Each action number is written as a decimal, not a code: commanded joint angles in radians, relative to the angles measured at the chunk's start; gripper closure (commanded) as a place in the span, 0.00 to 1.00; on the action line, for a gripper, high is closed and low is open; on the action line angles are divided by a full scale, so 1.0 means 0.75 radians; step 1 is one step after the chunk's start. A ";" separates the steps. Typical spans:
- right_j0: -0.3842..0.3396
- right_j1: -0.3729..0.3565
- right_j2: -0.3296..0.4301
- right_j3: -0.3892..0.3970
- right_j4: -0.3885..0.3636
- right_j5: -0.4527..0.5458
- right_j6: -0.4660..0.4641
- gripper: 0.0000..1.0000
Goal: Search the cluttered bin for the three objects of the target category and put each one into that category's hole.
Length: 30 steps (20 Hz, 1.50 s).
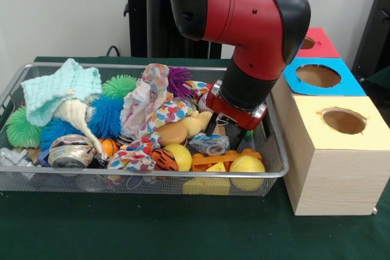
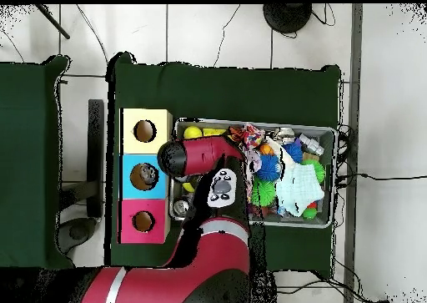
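The wire mesh bin [image 1: 152,175] is full of clutter. One can [image 1: 71,150] lies at its front left, silvery top toward the camera; it also shows in the overhead view [image 2: 310,143]. A crumpled clear plastic bottle lies right of centre. My gripper [image 1: 226,133] is down inside the bin's right part, just above and behind that object, with its fingers apart and nothing between them. The blue-topped hole [image 1: 318,75] is in the middle box to the right of the bin. In the overhead view the hole [image 2: 144,176] shows something grey inside.
Yellow-topped hole [image 1: 344,120] and red-topped hole [image 1: 308,42] flank the blue one. The bin also holds spiky puff balls [image 1: 105,114], a mint cloth [image 1: 58,89], a patterned cloth [image 1: 149,98], yellow balls [image 1: 247,164] and orange toys. In the overhead view my arm [image 2: 204,154] covers the bin's [image 2: 334,174] left part.
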State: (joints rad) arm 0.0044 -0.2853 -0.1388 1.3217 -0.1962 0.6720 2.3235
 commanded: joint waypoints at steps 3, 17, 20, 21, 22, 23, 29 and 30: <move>0.023 0.077 0.022 -0.083 -0.024 -0.121 0.131 0.00; 0.043 0.068 -0.123 -0.089 -0.109 -0.037 0.021 0.00; 0.031 0.061 -0.120 -0.082 -0.112 -0.032 0.003 0.00; 0.030 0.058 -0.121 -0.075 -0.113 -0.035 0.004 0.00; 0.028 0.052 -0.118 -0.061 -0.112 -0.047 0.005 0.00; 0.022 0.047 -0.112 -0.054 -0.109 -0.048 0.000 0.00; 0.000 0.033 -0.103 -0.049 -0.111 -0.033 -0.032 0.00; -0.001 0.032 -0.108 -0.047 -0.119 -0.037 -0.036 0.00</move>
State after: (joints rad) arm 0.0612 -0.2650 -0.2323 1.2707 -0.2180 0.6706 2.3235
